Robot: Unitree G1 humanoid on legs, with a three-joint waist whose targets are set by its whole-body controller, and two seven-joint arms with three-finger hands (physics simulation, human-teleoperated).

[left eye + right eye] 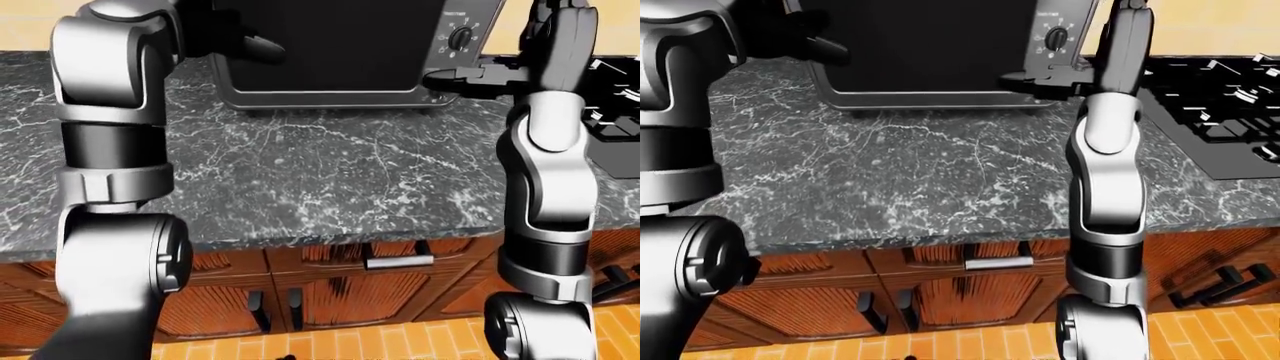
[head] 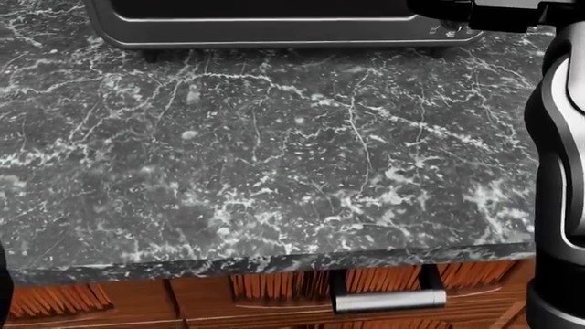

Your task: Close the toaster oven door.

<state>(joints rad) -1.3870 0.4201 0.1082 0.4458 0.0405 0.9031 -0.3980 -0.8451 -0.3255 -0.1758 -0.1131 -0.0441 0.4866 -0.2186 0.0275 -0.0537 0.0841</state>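
At the top of the left-eye view the toaster oven (image 1: 335, 52) is seen standing on the marble counter (image 1: 330, 180), its dark door (image 1: 330, 41) looking upright against the body, though the top edge is cropped, so full closure cannot be confirmed. The left hand (image 1: 245, 41) is raised against the door's left side; the right hand (image 1: 465, 79) is reaching in just below the control knob (image 1: 461, 37). Neither grip can be told, and nothing is seen held. A nudged knob or a shoved oven is the risk.
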